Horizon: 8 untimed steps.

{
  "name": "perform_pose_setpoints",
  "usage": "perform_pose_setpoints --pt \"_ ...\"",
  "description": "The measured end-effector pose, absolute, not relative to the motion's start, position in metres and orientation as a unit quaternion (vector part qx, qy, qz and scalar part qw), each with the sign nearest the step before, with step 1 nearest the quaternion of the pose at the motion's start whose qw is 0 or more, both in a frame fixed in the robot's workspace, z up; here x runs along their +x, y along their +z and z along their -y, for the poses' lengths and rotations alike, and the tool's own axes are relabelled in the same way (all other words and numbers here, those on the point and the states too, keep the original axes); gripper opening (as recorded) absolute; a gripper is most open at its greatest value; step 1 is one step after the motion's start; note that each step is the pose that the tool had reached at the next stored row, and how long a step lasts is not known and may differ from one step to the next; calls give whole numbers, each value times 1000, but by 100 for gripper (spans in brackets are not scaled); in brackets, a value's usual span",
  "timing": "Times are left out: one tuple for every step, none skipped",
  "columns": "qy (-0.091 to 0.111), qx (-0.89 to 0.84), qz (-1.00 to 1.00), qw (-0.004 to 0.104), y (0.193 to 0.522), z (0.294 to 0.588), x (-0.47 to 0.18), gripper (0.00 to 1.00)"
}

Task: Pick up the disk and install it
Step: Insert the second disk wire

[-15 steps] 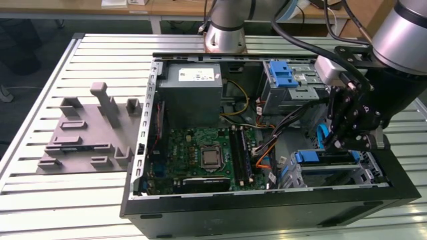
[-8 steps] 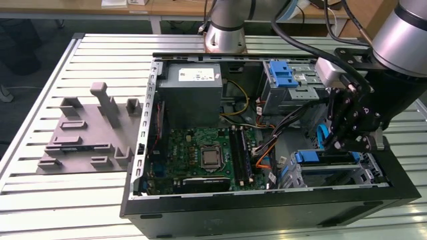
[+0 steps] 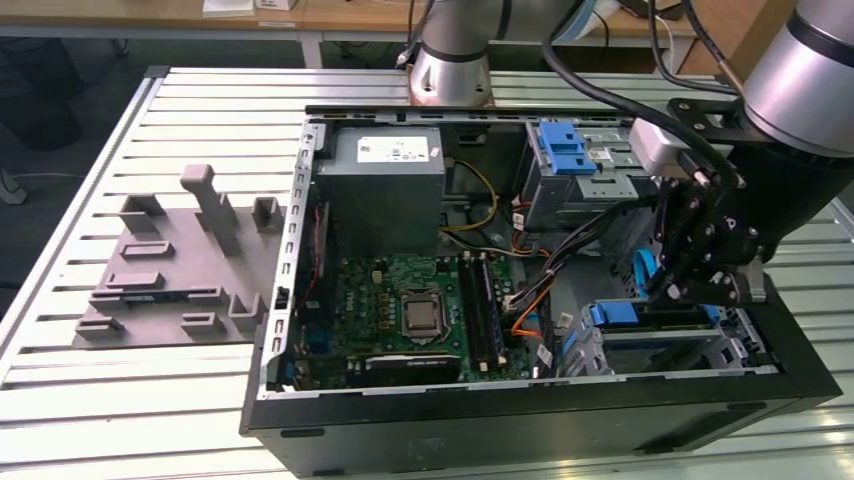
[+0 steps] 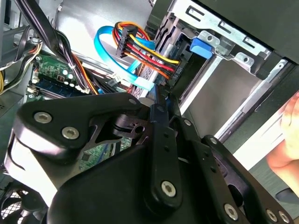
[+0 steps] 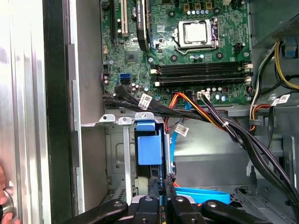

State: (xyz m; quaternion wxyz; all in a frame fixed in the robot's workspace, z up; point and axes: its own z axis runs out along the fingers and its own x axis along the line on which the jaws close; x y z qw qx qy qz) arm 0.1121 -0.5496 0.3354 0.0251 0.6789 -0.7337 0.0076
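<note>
fingers (image 5: 161, 186) closed together above blue-latched drive cage (image 5: 149, 149), exterior view shows open computer case (image 3: 534, 410)

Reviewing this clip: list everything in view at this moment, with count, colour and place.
table: one, silver, slatted, under everything
computer case: one, black, open, on the table
fixture plate: one, grey, on the table, at the exterior view's left of the case
power supply: one, grey with white sticker, inside the case
motherboard: one, green, inside the case
drive cages: two, metal with blue latches, inside the case
disk: one, blue rail showing, in the bay under the claw
cables: one bundle, red, yellow, black, by a blue flat cable
arm: one, silver
claw: one, black, just above the disk
hand: one, beside the case
</note>
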Motion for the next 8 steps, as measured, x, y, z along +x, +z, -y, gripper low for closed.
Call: perform_pose_setpoints --pt "7 679 734 25 335 550 112 16" --pt "7 678 734 25 335 550 112 16" --pt "7 678 735 25 335 550 112 16" --pt "7 677 735 25 335 550 112 16" --pt "7 677 735 24 334 550 112 16" --pt "7 677 736 24 334 550 112 16" --pt "6 676 736 24 334 550 112 16" --pt "6 676 736 24 334 550 112 16"
